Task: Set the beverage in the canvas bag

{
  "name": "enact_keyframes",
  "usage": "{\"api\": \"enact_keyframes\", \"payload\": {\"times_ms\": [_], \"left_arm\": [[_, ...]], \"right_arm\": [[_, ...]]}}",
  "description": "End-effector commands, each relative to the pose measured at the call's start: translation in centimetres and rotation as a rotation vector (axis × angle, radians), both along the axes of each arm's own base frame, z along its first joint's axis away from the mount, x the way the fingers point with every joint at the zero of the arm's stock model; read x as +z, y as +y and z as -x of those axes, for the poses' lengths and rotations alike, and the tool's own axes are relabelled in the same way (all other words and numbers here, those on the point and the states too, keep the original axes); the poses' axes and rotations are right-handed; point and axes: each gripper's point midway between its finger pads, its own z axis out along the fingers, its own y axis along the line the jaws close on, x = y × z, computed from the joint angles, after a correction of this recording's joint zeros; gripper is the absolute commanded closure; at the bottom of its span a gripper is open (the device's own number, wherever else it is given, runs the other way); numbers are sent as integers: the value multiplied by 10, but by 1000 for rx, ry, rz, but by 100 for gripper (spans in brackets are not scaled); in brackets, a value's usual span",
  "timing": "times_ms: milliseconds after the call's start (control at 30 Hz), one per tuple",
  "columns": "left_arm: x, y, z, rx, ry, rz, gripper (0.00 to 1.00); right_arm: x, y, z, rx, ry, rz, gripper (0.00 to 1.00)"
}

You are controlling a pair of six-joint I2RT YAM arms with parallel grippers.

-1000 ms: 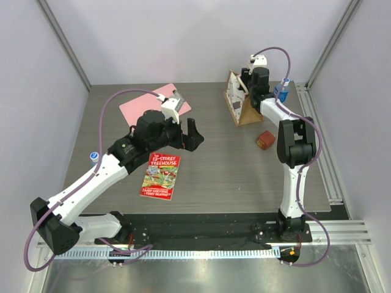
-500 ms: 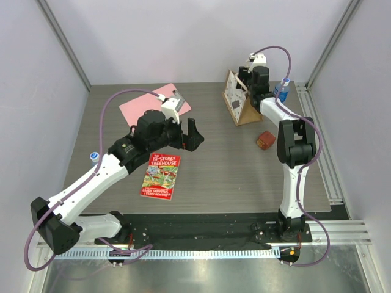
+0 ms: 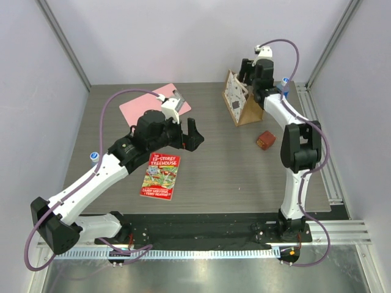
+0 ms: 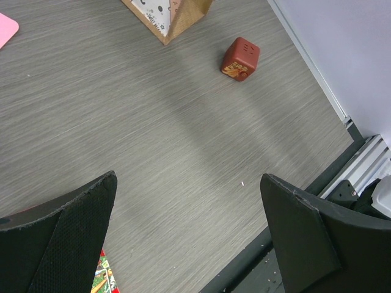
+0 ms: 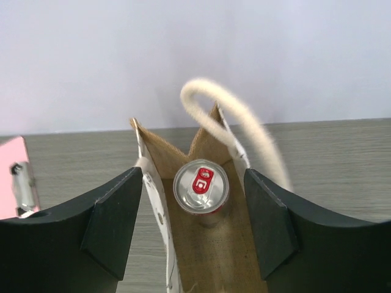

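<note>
Top view: your right gripper hangs over the mouth of the bag, and the can is hidden from here. The left gripper hovers mid-table, spread to its widest with nothing in it. A book lies just on the near side of its fingers.

Left wrist: only bare table shows between the two fingers. A red cube sits well beyond them, toward the right finger, and a corner of the bag is farther off again. This arm is clear of the work, so leave it be.

Right wrist: the can stands upright inside the bag, below and between your fingers, with a gap on each side. The fingers are about three-quarters open and grip nothing. The placing looks done, and the step now is getting out clean. The cream handle arcs over the mouth and comes down close by the right finger, and that is your likely snag. Lift straight up with the fingers parted. Don't swing sideways until both tips are above the loop, or you could pull the bag over.
</note>
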Motion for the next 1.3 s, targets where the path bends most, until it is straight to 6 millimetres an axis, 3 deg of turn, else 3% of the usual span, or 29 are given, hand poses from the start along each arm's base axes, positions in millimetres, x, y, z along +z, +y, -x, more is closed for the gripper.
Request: {"api": "enact_keyframes", "payload": {"times_ms": [0, 33, 67, 200, 233, 300, 333, 400, 500, 667, 700, 733, 833, 1100, 1267], "left_arm": [[26, 1, -4, 8, -66, 35, 0], [26, 1, -4, 9, -66, 34, 0], [26, 2, -5, 12, -67, 33, 0], [26, 2, -4, 11, -66, 34, 0], [27, 1, -4, 8, -67, 36, 0], [28, 1, -3, 6, -66, 38, 0], [29, 1, -3, 6, -69, 40, 0], [31, 3, -2, 7, -73, 44, 0], [32, 3, 0, 1, -75, 48, 0], [30, 0, -1, -4, -63, 49, 0], [29, -1, -1, -8, -59, 49, 0], [29, -1, -1, -9, -59, 50, 0], [32, 0, 1, -11, -66, 57, 0], [31, 1, 0, -5, -67, 54, 0], [30, 0, -1, -7, -63, 51, 0]], "right_arm": [[133, -17, 33, -92, -186, -75, 27], [148, -26, 44, -129, -199, -80, 27], [140, -31, 51, -153, -151, -71, 27], [148, -61, 78, -271, -89, -19, 27], [137, -69, 83, -293, -29, 11, 26], [148, -94, 88, -392, -16, 41, 24], [134, -101, 90, -415, 43, 64, 23], [140, -116, 91, -450, 49, 62, 21], [127, -133, 89, -479, 101, 66, 11], [102, -145, 85, -451, 185, 34, 10], [91, -140, 80, -418, 213, 24, 10], [87, -152, 81, -433, 230, 18, 11], [67, -157, 74, -426, 271, 17, 12], [12, -154, 48, -340, 366, 53, 14], [0, -159, 42, -340, 386, 76, 15]]}}
